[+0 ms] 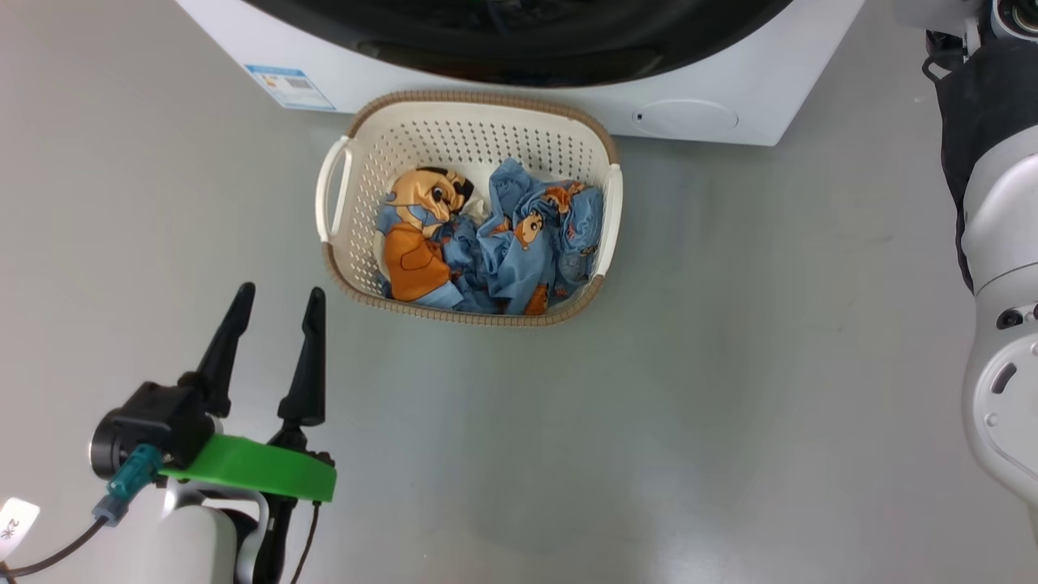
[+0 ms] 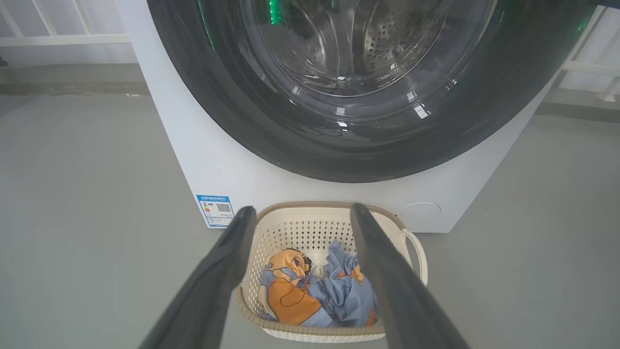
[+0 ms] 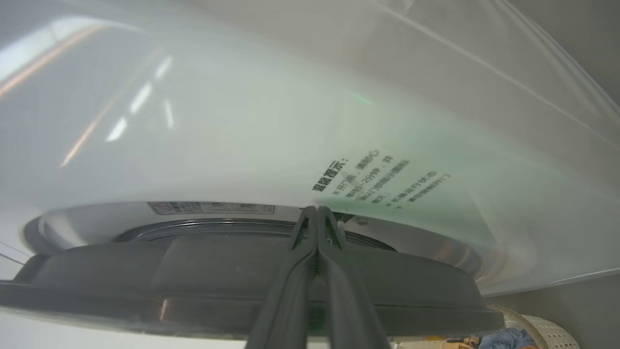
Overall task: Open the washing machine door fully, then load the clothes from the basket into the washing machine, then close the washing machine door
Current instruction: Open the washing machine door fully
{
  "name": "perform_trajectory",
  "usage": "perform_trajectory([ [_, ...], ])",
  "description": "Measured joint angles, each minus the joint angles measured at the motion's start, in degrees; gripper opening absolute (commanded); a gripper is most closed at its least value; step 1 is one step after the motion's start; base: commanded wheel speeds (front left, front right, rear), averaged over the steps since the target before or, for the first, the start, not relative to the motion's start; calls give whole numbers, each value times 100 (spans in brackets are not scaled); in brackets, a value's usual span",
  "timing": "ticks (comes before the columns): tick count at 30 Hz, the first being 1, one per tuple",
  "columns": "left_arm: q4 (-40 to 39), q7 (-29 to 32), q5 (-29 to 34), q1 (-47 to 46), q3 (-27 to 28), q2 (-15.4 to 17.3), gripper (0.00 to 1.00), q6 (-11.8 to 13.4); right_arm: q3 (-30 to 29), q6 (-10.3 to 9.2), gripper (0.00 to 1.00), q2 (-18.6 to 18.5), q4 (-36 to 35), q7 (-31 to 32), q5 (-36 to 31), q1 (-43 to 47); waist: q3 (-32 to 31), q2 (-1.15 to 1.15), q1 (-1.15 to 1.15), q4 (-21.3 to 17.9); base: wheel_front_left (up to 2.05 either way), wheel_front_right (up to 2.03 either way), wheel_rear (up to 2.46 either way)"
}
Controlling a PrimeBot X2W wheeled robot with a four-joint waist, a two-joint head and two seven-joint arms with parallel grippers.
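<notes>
Basket (image 1: 466,134) on the floor (image 1: 730,365), pushed right up to the washer (image 1: 697,81) front, directly under the door (image 2: 339,145).
- Clothes (image 1: 495,243): crumpled heap in the basket's near half. The piece with the tan face lies in the left part and the blue folds fill the right.
- Left gripper (image 1: 280,290): left of the basket and nearer the robot, clear of the rim. Fingers spread wide, nothing between them, touching nothing. Fingers point toward the washer, past the basket's left handle.
- Right gripper (image 3: 317,209): off to the right of the basket. Fingers pressed together, holding nothing. Tips sit at the gap between the black door rim and the white front; contact can't be told.
- Basket's long axis runs left to right, parallel to the washer front, with a handle at each end.
- Door above the basket stands ajar, with a gap between it and the front; drum visible through the glass.
</notes>
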Motion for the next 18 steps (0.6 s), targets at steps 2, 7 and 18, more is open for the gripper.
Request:
perform_trajectory([
  [2,0,0,-40,-11,-8,-4,100,0,-33,0,0,2,44,75,-38,-64,52,0,0,11,0,0,0],
  [7,-7,0,-73,-129,-37,-15,100,0,-111,0,0,14,60,164,-209,-142,165,0,0,50,0,0,0],
  [18,-12,0,-170,-237,-55,-31,100,0,-346,0,0,-71,257,573,-497,-344,304,0,0,147,0,0,0],
])
